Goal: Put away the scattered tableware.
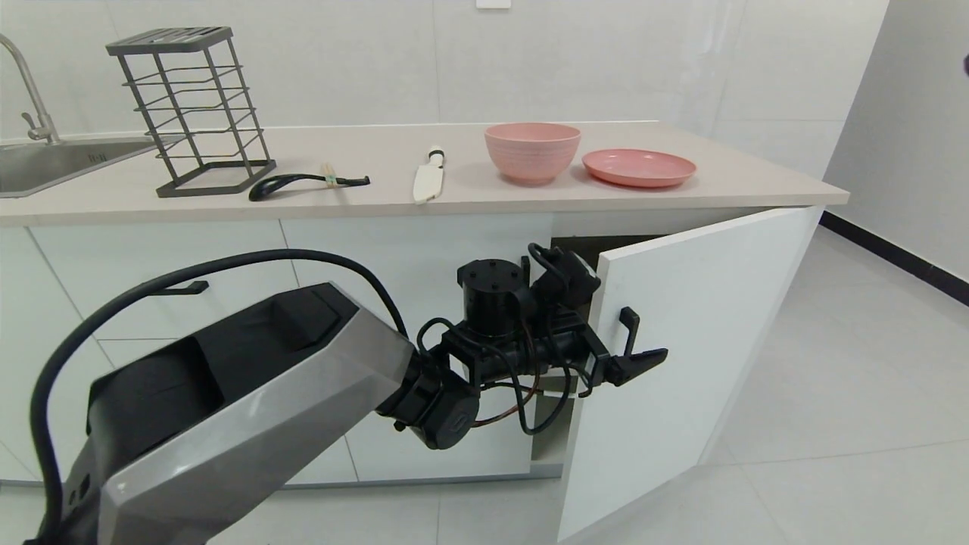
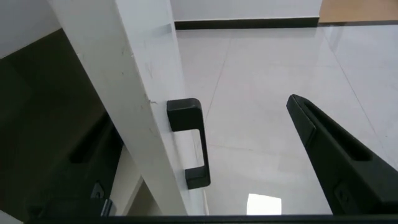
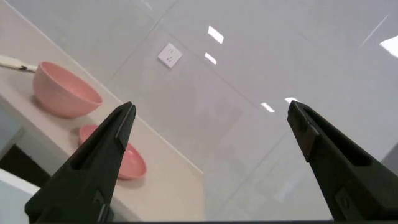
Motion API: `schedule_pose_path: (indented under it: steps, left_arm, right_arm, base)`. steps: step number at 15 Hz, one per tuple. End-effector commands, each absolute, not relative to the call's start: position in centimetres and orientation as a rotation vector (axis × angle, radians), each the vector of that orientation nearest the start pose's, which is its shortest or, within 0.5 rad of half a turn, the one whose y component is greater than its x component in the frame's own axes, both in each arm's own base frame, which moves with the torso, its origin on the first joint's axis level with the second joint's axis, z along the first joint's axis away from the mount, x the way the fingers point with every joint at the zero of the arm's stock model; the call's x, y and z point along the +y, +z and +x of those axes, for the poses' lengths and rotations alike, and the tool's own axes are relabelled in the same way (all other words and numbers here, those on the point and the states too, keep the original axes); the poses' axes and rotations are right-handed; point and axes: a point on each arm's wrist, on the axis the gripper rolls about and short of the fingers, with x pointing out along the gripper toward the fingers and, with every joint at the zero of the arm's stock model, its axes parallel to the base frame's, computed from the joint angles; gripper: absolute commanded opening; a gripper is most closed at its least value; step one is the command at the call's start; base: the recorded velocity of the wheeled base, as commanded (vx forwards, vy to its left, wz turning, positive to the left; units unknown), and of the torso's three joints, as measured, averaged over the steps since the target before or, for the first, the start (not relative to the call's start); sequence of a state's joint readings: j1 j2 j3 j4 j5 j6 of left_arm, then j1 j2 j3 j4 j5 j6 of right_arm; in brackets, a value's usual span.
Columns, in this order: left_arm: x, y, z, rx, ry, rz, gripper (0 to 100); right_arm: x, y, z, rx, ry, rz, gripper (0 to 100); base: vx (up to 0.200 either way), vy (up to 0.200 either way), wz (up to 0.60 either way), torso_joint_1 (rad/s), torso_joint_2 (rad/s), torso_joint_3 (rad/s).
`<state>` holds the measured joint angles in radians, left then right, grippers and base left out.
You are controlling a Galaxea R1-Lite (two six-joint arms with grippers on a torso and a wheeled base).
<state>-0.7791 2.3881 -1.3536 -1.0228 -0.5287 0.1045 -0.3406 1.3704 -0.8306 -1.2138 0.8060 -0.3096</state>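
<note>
- Tableware sits out on the pale kitchen surface (image 1: 363,151): a round pink bowl (image 1: 532,151) just beside a flat pink plate (image 1: 638,167), a white knife (image 1: 428,178) near the middle, and a black long-handled spoon (image 1: 303,184) just in front of a dark wire rack (image 1: 189,113)
- Below the plate, the white cabinet door (image 1: 696,363) stands partly open; the left gripper (image 1: 621,359) is at its free edge with jaws spread wide, one finger outside by the black bar handle (image 2: 193,143), the other seemingly on the door's inner side, and nothing is clamped
- The right gripper (image 3: 211,109) is likewise released and holds nothing, pointing up toward the wall above the bowl and plate
- Step in hand looks to be swinging the door fully open so the cupboard can take the dishes
- To do it well: catch the handle squarely, follow the hinge's arc rather than pulling straight out, and leave the door wide enough that it won't block an arm carrying the bowl
</note>
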Motion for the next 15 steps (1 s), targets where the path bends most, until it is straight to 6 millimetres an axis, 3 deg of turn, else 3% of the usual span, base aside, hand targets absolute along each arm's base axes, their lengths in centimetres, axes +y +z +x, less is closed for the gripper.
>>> schedule_pose_path:
  steps: [1, 2, 4, 5, 6, 8, 10, 12, 15]
  left_arm:
    - [-34.6, 9.0, 31.8, -0.051, -1.340, 0.094, 100]
    - [-35.8, 8.6, 29.4, -0.050, -1.456, 0.096, 100]
    - [-38.1, 8.2, 22.1, -0.035, -1.667, 0.082, 100]
    - [-38.7, 7.6, 19.6, 0.005, -1.721, 0.076, 100]
    - [-38.8, 7.5, 19.2, 0.010, -1.719, 0.064, 100]
    - [-37.6, 8.2, 22.3, -0.020, -1.603, 0.057, 100]
    - [-35.2, 9.2, 26.1, -0.096, -1.492, 0.044, 100]
    - [-34.5, 9.4, 26.5, -0.148, -1.472, 0.036, 100]
    - [-35.2, 8.9, 24.7, -0.121, -1.455, -0.037, 100]
  right_arm:
    - [-4.6, 34.2, 17.6, -0.698, 0.342, -0.700, 100]
    - [-4.6, 34.4, 17.6, -0.706, 0.340, -0.705, 100]
    - [-4.6, 34.5, 17.6, -0.708, 0.340, -0.705, 100]
    - [-4.6, 34.6, 17.6, -0.710, 0.340, -0.706, 100]
    - [-4.6, 34.5, 17.6, -0.708, 0.340, -0.705, 100]
    - [-4.6, 34.4, 17.6, -0.706, 0.340, -0.705, 100]
    - [-4.6, 34.1, 17.6, -0.699, 0.344, -0.702, 100]
    - [-4.4, 34.3, 17.2, -0.711, 0.342, -0.709, 100]
    - [-3.2, 34.2, 15.5, -0.742, 0.379, -0.715, 100]
  base:
    - [0.000, 0.000, 0.00, 0.000, 0.00, 0.000]
    - [0.000, 0.000, 0.00, 0.000, 0.00, 0.000]
    - [0.000, 0.000, 0.00, 0.000, 0.00, 0.000]
    - [0.000, 0.000, 0.00, 0.000, 0.00, 0.000]
    - [0.000, 0.000, 0.00, 0.000, 0.00, 0.000]
    - [0.000, 0.000, 0.00, 0.000, 0.00, 0.000]
    - [0.000, 0.000, 0.00, 0.000, 0.00, 0.000]
    - [0.000, 0.000, 0.00, 0.000, 0.00, 0.000]
    - [0.000, 0.000, 0.00, 0.000, 0.00, 0.000]
